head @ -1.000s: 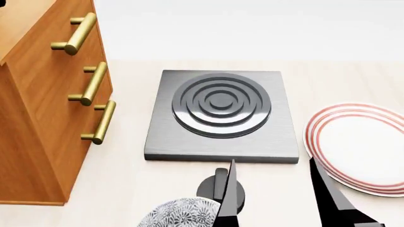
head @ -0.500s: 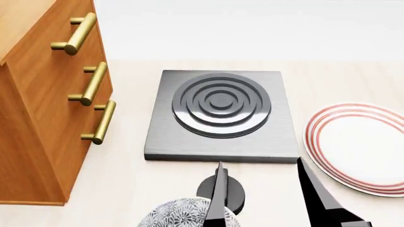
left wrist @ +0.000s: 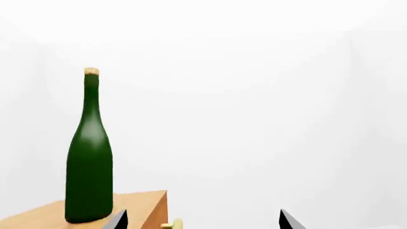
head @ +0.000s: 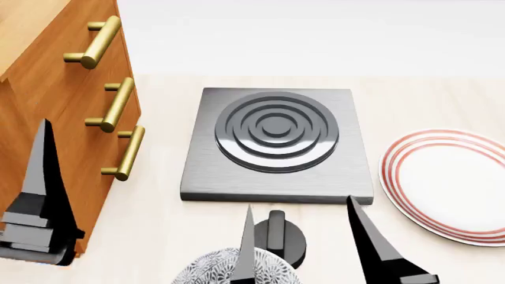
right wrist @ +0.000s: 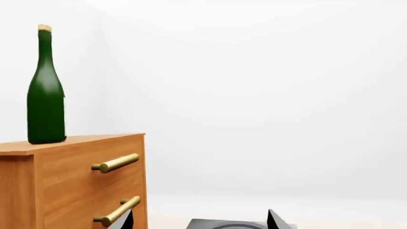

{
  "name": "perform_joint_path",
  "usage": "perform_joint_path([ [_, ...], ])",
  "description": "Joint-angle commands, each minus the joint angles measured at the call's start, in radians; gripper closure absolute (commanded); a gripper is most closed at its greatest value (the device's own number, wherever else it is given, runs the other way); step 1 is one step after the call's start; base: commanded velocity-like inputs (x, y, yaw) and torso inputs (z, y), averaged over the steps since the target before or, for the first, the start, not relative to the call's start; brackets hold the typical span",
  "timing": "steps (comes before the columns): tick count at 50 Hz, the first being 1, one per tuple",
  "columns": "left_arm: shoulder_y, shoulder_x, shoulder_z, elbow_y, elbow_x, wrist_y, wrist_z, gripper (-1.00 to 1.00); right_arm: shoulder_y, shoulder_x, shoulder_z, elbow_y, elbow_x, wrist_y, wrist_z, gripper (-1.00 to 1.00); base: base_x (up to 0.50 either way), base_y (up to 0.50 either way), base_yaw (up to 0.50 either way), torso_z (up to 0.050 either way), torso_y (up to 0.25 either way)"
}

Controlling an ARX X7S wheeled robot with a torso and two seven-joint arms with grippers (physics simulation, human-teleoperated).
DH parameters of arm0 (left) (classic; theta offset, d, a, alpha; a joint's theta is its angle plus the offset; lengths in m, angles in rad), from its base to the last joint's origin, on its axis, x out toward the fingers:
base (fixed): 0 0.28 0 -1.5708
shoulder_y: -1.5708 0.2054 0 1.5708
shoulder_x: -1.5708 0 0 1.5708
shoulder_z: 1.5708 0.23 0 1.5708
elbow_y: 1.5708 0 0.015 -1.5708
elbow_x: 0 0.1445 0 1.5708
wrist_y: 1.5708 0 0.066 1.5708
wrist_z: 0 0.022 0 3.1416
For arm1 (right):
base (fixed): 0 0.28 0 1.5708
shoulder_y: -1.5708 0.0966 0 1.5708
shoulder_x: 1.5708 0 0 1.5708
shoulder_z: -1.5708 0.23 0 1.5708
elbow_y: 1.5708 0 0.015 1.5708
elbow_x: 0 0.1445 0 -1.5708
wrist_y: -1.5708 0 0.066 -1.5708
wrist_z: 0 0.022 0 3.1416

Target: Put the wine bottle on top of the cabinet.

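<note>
In the left wrist view, the wine bottle (left wrist: 89,152) stands upright on the light wooden top of the cabinet (left wrist: 137,202), near that top's front corner, its tan cork uppermost. Nothing touches the bottle. The two dark fingertips (left wrist: 117,220) of the left gripper (left wrist: 200,222) show only as small points at the picture's lower edge, set wide apart with nothing between them; one tip lies in front of the cabinet's corner, beside a brass handle end (left wrist: 173,224).

In the head view, the cabinet (head: 55,118) takes up the left side, its drawer fronts carrying three brass bar handles (head: 118,104). The bottle is out of sight here. A dark finger of the left gripper (head: 39,195) rises in front of the cabinet's side; I think only one of its fingers shows from this angle. Right of the cabinet lies a square grey hob (head: 276,142) with concentric rings, and beyond that a white plate with red rings (head: 446,183). Near the hob's front edge sits a small black knob-like piece (head: 276,236), touching or just beside a patterned grey-and-white bowl (head: 217,269). The right gripper (head: 304,242) spreads wide over these, holding nothing.

In the right wrist view, the bottle (right wrist: 45,90) stands upright on the cabinet (right wrist: 76,186) top, near the drawer side. The right gripper's tips (right wrist: 126,220) sit far apart and empty.
</note>
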Motion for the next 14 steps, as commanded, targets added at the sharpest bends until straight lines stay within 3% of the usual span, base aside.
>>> perform_joint_path([
  [1, 0.202, 0.043, 0.113, 0.064, 0.144, 0.106, -0.024, -1.00, 0.018, -0.009, -0.038, -0.013, -0.027, 0.006, 0.006, -1.00, 0.00, 0.00, 0.00, 0.000, 0.000],
  [14, 0.201, 0.106, 0.190, 0.004, 0.188, 0.108, 0.028, -1.00, 0.028, -0.004, -0.036, -0.020, -0.028, 0.010, 0.019, -1.00, 0.00, 0.00, 0.00, 0.000, 0.000],
])
